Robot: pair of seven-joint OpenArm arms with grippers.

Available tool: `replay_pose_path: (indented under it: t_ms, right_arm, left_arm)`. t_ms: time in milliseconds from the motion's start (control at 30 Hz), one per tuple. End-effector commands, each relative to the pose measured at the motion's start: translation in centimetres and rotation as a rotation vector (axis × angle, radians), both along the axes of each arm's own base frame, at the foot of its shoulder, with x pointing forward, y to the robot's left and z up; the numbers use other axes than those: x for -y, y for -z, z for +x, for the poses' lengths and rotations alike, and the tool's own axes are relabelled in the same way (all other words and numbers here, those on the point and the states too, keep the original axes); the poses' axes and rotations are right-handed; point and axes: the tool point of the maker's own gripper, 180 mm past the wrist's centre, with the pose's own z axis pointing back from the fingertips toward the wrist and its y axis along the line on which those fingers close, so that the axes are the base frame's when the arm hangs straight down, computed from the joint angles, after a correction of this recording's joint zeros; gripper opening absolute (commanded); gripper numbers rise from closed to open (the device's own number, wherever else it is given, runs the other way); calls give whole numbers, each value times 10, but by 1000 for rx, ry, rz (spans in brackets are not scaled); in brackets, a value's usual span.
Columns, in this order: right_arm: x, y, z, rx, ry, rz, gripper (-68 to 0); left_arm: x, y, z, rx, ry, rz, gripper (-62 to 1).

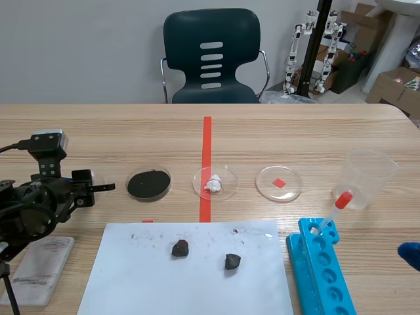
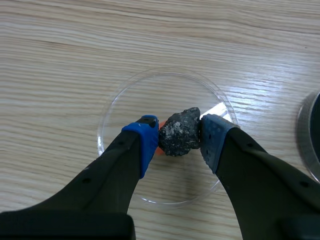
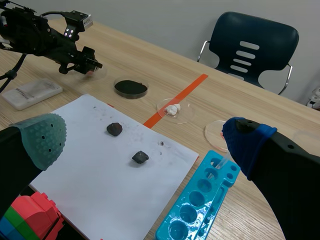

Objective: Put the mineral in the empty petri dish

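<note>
1. Clamped between the blue pads (image 2: 147,137) of the left gripper (image 2: 181,136): the mineral (image 2: 179,131), pressed from both sides.
2. Dark grey, lumpy and angular, with shiny flecks; hard and rigid by the look of it, unlikely to give under the grip.
3. Directly beneath: the empty petri dish (image 2: 145,95), clear and shallow, on the wooden table (image 2: 60,60). Touching the glass or held just above it, impossible to tell.
4. Judged nearly done: in grip and inside the dish's rim. Left to do: opening the fingers and backing off.
5. Well apart, spread wide and holding nothing: the right gripper (image 3: 145,137), near the blue tube rack.
</note>
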Motion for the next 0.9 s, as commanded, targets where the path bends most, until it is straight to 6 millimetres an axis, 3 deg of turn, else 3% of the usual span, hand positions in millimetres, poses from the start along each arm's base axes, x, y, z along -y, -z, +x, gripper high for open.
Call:
replay_pose_path:
  t_ms: [0,867]
  right_arm:
    - [-2,-10,4,36,-6,18,4]
    - [-2,-10,4,36,-6,18,4]
  left_arm:
    - [-5,-16,11,50,-16,8,-479]
    - [-9,-5,13,-16,-30,-1,-478]
